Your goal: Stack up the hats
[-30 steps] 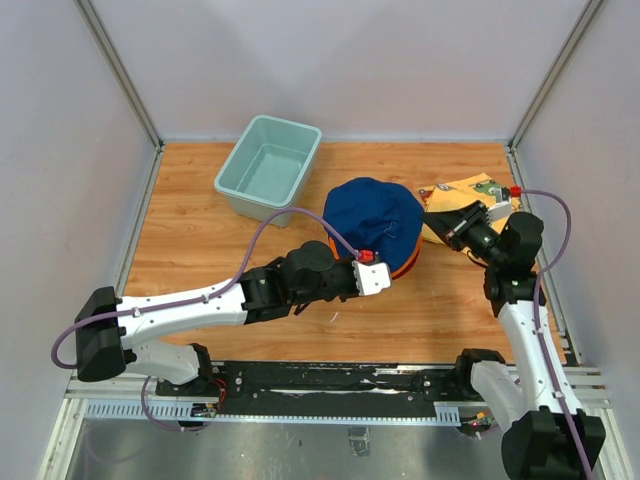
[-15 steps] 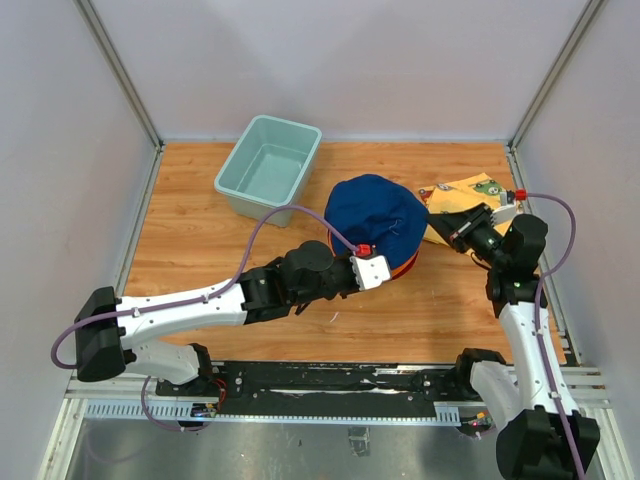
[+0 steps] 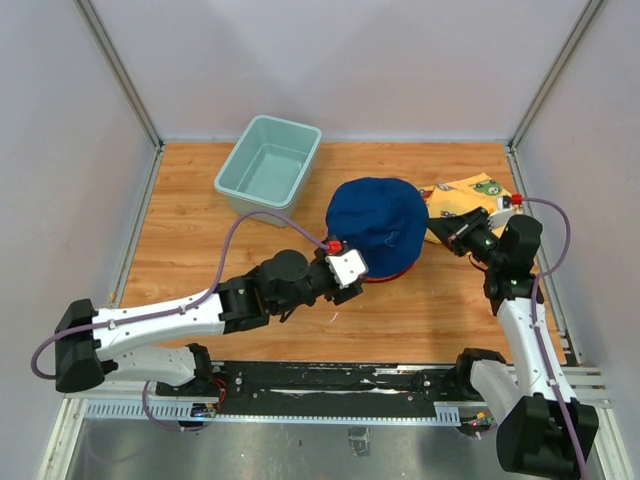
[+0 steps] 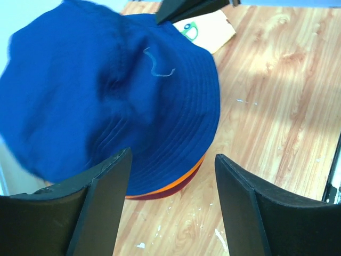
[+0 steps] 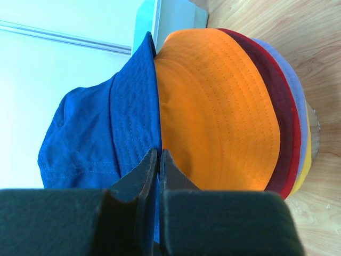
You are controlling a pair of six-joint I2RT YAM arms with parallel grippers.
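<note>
Nearest, the left gripper (image 4: 170, 184) stands with its jaws wide apart and nothing between them, just near-left of the stack of hats (image 5: 224, 106). The navy hat (image 3: 378, 220) lies on top, about mid-table (image 3: 200, 230). Below it a broad part of the orange hat and thin rims of maroon, red, lavender and yellow show. At the stack's right, the right gripper (image 5: 159, 160) is closed; whether its tips touch the navy brim I cannot tell. It hides part of the yellow cloth (image 3: 470, 190). Far left stands the teal tub (image 3: 268, 165).

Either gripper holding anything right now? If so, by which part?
The left gripper is open and holds nothing. The right gripper is shut at the brim edge of the navy hat; whether fabric is pinched between its fingers cannot be told.
</note>
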